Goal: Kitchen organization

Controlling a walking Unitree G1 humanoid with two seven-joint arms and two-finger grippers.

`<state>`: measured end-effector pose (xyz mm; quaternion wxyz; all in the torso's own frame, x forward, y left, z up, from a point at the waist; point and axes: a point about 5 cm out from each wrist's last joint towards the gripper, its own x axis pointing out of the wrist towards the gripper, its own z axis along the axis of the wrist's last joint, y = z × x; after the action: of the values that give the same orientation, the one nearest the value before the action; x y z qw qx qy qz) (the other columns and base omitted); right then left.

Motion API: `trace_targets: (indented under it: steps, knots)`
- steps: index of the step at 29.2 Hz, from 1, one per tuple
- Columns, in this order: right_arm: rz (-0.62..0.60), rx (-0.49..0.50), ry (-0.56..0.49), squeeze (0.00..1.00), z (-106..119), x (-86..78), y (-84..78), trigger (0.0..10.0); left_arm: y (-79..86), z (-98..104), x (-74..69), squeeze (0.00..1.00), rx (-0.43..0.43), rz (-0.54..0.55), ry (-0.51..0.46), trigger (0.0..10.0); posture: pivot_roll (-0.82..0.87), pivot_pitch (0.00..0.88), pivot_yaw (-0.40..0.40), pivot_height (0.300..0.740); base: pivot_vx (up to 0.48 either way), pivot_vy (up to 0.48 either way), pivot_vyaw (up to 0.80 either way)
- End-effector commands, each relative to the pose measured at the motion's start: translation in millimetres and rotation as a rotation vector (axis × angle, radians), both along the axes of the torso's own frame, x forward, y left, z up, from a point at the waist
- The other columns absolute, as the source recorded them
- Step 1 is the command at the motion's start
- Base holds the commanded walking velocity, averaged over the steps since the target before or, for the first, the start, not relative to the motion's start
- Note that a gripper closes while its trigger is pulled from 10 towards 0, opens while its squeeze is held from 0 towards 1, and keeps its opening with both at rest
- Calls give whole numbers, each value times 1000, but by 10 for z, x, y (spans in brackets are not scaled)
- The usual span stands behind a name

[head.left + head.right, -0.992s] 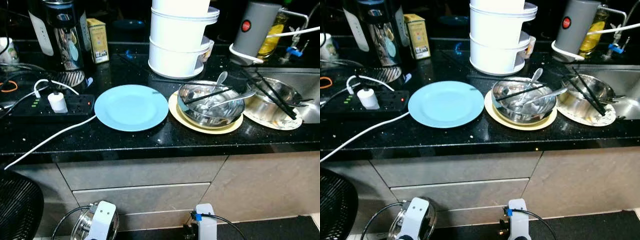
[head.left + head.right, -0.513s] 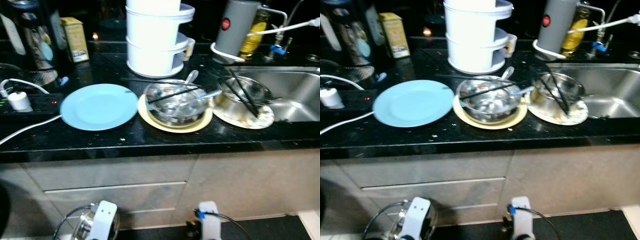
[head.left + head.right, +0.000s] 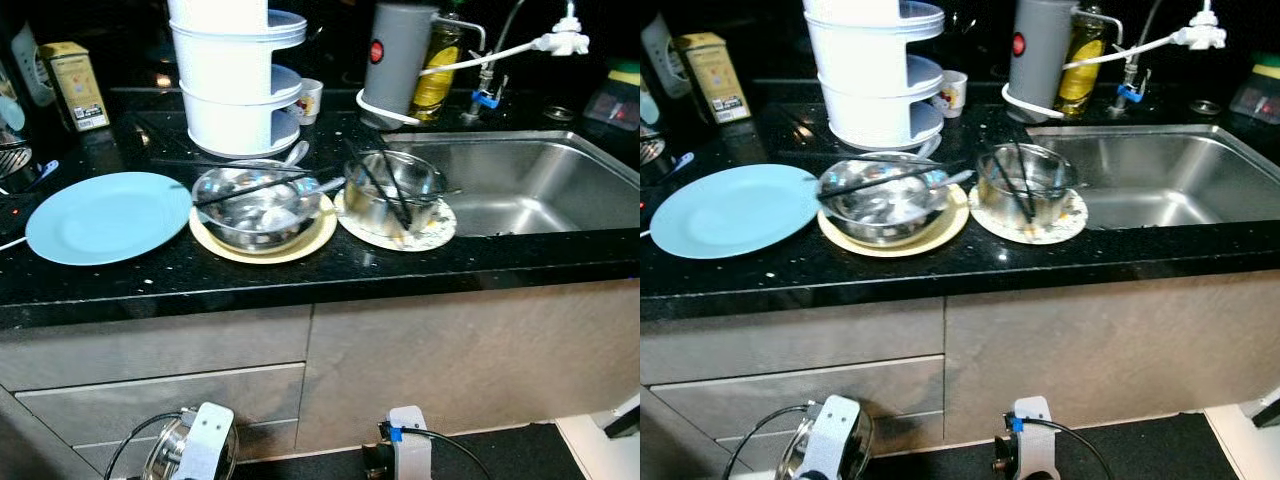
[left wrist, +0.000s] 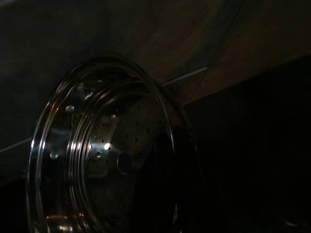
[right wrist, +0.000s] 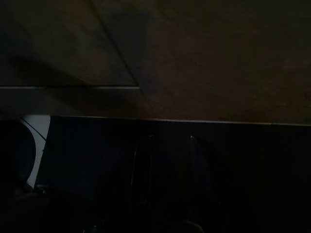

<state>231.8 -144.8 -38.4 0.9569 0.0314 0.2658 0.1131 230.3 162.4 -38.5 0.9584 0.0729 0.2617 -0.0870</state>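
Observation:
On the black counter lie a light blue plate, a steel bowl with chopsticks and spoons on a yellow plate, and a second steel bowl with chopsticks on a soiled white plate. Both arms hang low before the cabinet fronts. My left gripper is shut on a perforated steel dish, which gleams close up in the left wrist view. My right arm hangs beside it; the right wrist view is very dark.
A steel sink opens at the right with a tap and white hose behind. A white stacked container, small cup, grey jug, oil bottle and yellow box line the back. Drawers sit below.
The camera has swung to the right: the power strip and coffee machine have mostly left the picture and the sink has come in. Both arms stay low, the left still holding the dish.

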Motion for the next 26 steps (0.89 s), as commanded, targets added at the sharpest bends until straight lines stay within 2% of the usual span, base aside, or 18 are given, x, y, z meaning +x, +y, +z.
trace_targets:
  steps: [1, 26]
  knots:
    - [-11, -10, 17, 0, -37, -53, -56, 10000, -6, -42, -53, 0, 3, -6, 20, 10000, -69, 130, -44, 740, 0, -345, 0]
    - [-11, -4, 9, 0, -15, -24, -41, 10000, -12, -34, -33, 0, -2, -10, 18, 10000, -71, 144, -41, 740, 0, -343, 0]
